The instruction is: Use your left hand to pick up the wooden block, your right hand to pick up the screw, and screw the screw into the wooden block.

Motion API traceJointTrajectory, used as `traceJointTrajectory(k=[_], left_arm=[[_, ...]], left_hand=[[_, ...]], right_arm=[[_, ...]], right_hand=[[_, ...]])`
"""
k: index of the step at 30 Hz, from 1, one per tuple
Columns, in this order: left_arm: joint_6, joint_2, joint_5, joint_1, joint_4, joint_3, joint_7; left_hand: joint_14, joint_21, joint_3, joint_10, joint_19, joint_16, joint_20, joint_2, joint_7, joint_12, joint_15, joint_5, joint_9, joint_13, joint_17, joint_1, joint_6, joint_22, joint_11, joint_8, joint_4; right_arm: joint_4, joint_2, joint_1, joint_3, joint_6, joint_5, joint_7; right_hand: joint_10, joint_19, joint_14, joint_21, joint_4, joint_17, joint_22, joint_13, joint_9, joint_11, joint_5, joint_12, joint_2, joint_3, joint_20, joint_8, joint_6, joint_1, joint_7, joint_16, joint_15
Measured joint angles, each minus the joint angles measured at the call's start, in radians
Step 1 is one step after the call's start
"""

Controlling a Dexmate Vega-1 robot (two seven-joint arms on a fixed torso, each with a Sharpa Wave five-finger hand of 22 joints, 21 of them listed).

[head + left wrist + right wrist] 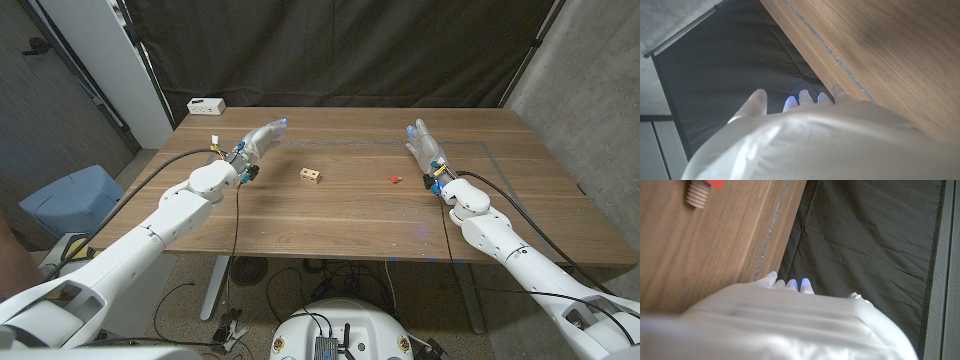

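A small wooden block (311, 176) with holes in its face lies on the table near the middle. To its right lies the screw (395, 180) with a red head; the right wrist view shows its pale threaded shaft and red head (696, 191) close up. My left hand (260, 139) hovers left of the block, fingers stretched out and holding nothing; its palm side shows in the left wrist view. My right hand (424, 143) stands right of the screw, fingers straight and apart, empty; its palm side shows in the right wrist view.
The wooden table (350, 215) stands before a black curtain (350, 50). A white power strip (207, 105) lies at its far left corner. A blue bin (65, 200) sits on the floor to the left. A thin strip of tape (330, 144) runs along the table's far part.
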Motion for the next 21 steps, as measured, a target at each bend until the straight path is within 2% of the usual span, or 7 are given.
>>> traceJointTrajectory(k=[1, 4, 5, 10, 12, 16, 21], left_arm=[[0.006, 0.0, 0.005, 0.0, 0.0, 0.0, -0.001], [0.029, 0.046, 0.028, -0.012, -0.047, 0.007, -0.011], [0.038, 0.071, 0.038, -0.019, -0.07, 0.01, -0.019], [0.061, 0.113, 0.07, -0.029, -0.106, 0.013, -0.042], [0.069, 0.117, 0.081, -0.03, -0.109, 0.013, -0.052], [0.089, 0.165, 0.116, -0.044, -0.149, 0.019, -0.08], [0.117, 0.201, 0.161, -0.058, -0.184, 0.029, -0.11]], left_hand=[[-0.003, 0.0, -0.003, -0.003, -0.002, 0.0, 0.001, -0.006, 0.0, 0.0, -0.003, 0.0, 0.0, 0.0, 0.0, 0.006, 0.0, 0.0, -0.003, 0.0, -0.004], [-0.009, 0.0, -0.005, -0.003, -0.011, 0.0, 0.003, -0.021, -0.019, 0.0, 0.001, 0.0, 0.0, 0.0, 0.0, 0.01, -0.007, 0.0, -0.003, 0.0, -0.022], [-0.012, 0.0, -0.005, -0.003, -0.013, 0.0, 0.001, -0.028, -0.028, 0.0, -0.002, 0.0, 0.0, 0.0, 0.0, 0.017, -0.011, 0.0, -0.003, 0.0, -0.029], [-0.012, 0.0, -0.005, -0.007, -0.021, 0.0, 0.003, -0.037, -0.076, 0.0, -0.002, 0.0, 0.0, 0.0, 0.0, 0.026, -0.018, 0.0, -0.011, 0.0, -0.043], [-0.014, 0.0, -0.006, -0.001, -0.021, 0.0, 0.003, -0.042, -0.081, 0.0, 0.0, 0.0, 0.0, 0.0, 0.0, 0.032, -0.02, 0.0, -0.016, 0.0, -0.043], [-0.018, 0.0, -0.005, -0.002, -0.025, 0.0, -0.001, -0.036, -0.082, 0.0, 0.003, 0.0, 0.0, 0.0, 0.0, 0.038, -0.021, 0.0, -0.016, 0.0, -0.051], [-0.024, 0.0, -0.009, -0.001, -0.047, 0.0, 0.002, -0.05, -0.105, 0.0, 0.01, 0.0, 0.0, 0.0, 0.0, 0.065, -0.045, 0.0, -0.016, 0.0, -0.063]], right_arm=[[-0.001, 0.0, 0.0, 0.0, 0.0, 0.0, 0.0], [-0.005, 0.001, -0.003, 0.001, -0.002, -0.001, -0.01], [-0.007, 0.002, -0.003, 0.001, -0.002, -0.002, -0.015], [-0.01, 0.005, -0.005, 0.001, -0.002, -0.005, -0.018], [-0.011, 0.006, -0.005, 0.001, -0.001, -0.005, -0.018], [-0.015, 0.008, -0.005, 0.0, 0.007, -0.008, -0.018], [-0.018, 0.009, -0.007, -0.001, 0.012, -0.009, -0.018]], right_hand=[[0.0, 0.0, 0.0, 0.0, 0.0, 0.0, 0.0, 0.0, 0.0, 0.0, 0.0, 0.0, 0.0, 0.0, 0.0, 0.0, 0.0, 0.0, 0.0, 0.0, 0.0], [0.0, 0.0, 0.0, 0.0, -0.004, 0.0, 0.0, 0.0, 0.0, 0.0, 0.0, 0.0, 0.0, -0.004, 0.0, 0.0, 0.0, 0.0, 0.0, 0.0, 0.0], [0.0, 0.0, 0.0, 0.0, -0.004, 0.0, 0.0, 0.0, 0.0, 0.0, 0.0, 0.0, 0.0, -0.004, 0.0, 0.0, -0.002, 0.0, -0.002, 0.0, 0.0], [-0.005, -0.005, -0.006, 0.0, -0.007, -0.002, 0.0, 0.0, 0.0, 0.005, 0.003, 0.0, 0.0, -0.001, 0.001, 0.0, -0.007, 0.0, 0.0, 0.0, 0.007], [-0.005, -0.007, -0.013, 0.0, -0.007, -0.005, 0.0, 0.0, 0.0, 0.005, 0.004, 0.0, 0.0, -0.001, -0.001, 0.0, -0.007, 0.0, 0.0, 0.0, 0.002], [-0.011, -0.007, -0.013, 0.0, -0.01, -0.005, 0.0, 0.0, 0.0, 0.011, 0.004, 0.0, 0.0, 0.001, 0.0, 0.0, -0.015, 0.0, 0.007, 0.0, 0.002], [-0.011, -0.007, -0.012, 0.0, -0.01, -0.005, 0.0, 0.0, 0.0, 0.011, 0.004, 0.0, 0.0, 0.001, 0.0, 0.0, -0.015, 0.0, 0.007, 0.0, 0.002]])
